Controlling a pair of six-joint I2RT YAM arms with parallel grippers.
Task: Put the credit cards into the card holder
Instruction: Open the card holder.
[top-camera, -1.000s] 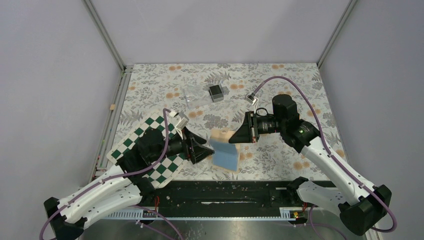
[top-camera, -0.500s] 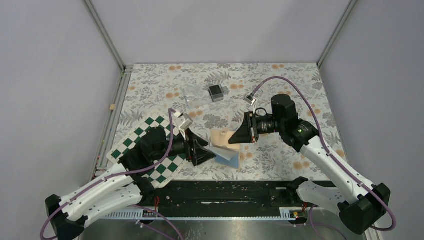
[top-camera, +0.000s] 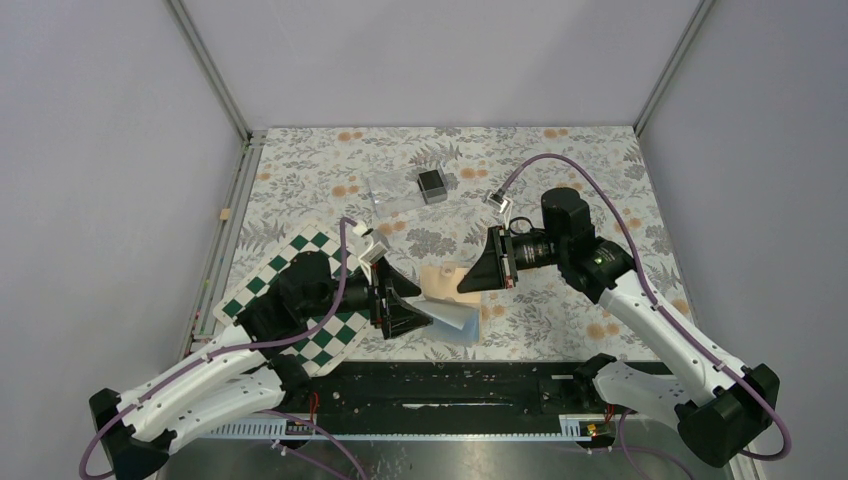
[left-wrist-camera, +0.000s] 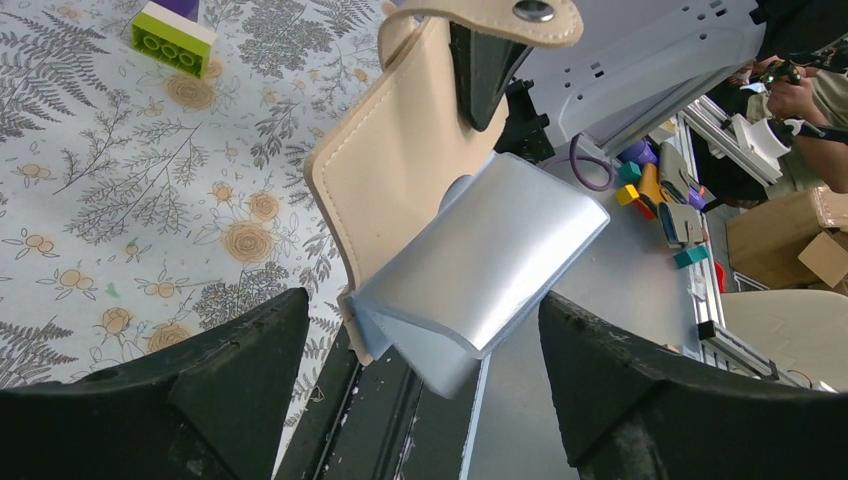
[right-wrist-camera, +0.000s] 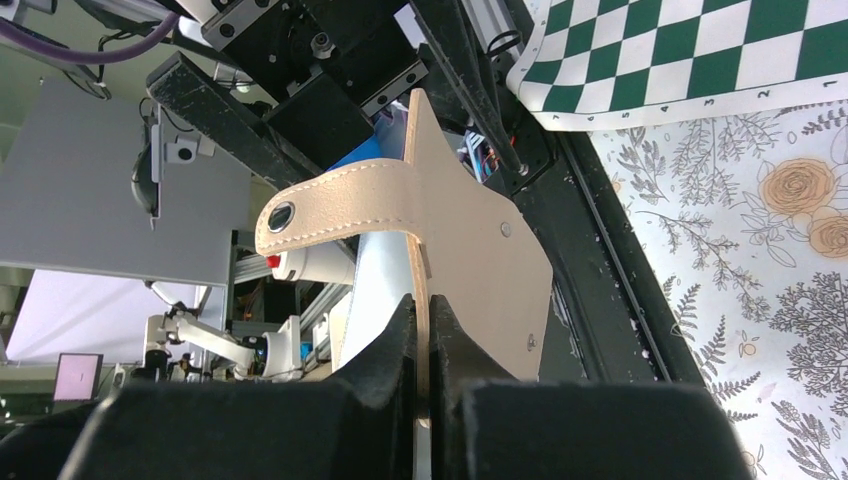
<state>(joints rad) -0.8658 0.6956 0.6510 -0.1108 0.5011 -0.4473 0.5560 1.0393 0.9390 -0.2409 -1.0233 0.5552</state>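
The card holder (top-camera: 440, 280) is a tan wallet with light blue lining, held upright on edge above the table's front. My right gripper (top-camera: 464, 284) is shut on its tan half (right-wrist-camera: 480, 260), the edge pinched between the fingers (right-wrist-camera: 422, 340); the clasp tab (right-wrist-camera: 330, 210) sticks out. My left gripper (top-camera: 418, 303) is open, and the blue-lined flap (left-wrist-camera: 500, 260) hangs between its spread fingers (left-wrist-camera: 200, 390) without being gripped. A small dark grey square thing (top-camera: 432, 185) at the back looks like the credit cards. No card is in either gripper.
A clear plastic box (top-camera: 395, 200) lies beside the dark thing. A green-and-white chequered board (top-camera: 300, 300) lies under my left arm and also shows in the right wrist view (right-wrist-camera: 700, 50). A purple and yellow-green block (left-wrist-camera: 172, 35) lies on the floral cloth. The black front rail (top-camera: 470, 385) runs below the wallet.
A pale plastic leaf of the wallet has lifted and curled over the blue-lined flap. My left gripper has moved in towards it. My right gripper has kept its hold.
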